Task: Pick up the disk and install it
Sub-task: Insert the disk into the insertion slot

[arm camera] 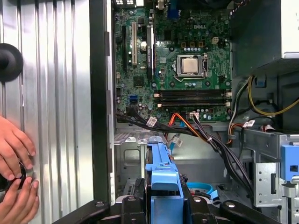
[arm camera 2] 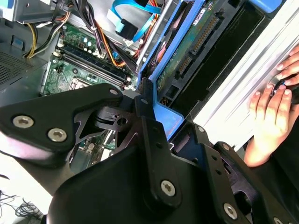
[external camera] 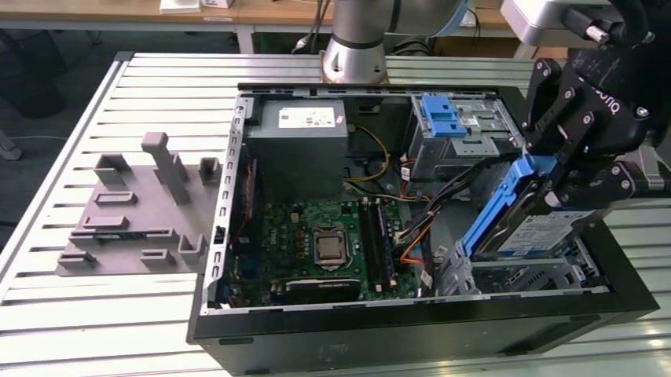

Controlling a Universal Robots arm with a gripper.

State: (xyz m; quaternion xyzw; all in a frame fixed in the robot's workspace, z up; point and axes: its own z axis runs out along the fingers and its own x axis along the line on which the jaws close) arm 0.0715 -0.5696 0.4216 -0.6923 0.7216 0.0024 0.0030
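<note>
One hand (external camera: 566,174) pinching disk (external camera: 533,232) by top edge, right of frame in exterior view; disk tilted steeply above lower-right drive bay (external camera: 524,275) of case (external camera: 367,338), probably for sliding in.

Matt blue plastic around disk (external camera: 524,226)

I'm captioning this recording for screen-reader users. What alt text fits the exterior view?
A robot gripper holds the disk, tilted, over the end of an open computer case at the exterior view's right. The motherboard lies exposed mid-case, and a grey fixture sits on the table at the exterior view's left.
</note>
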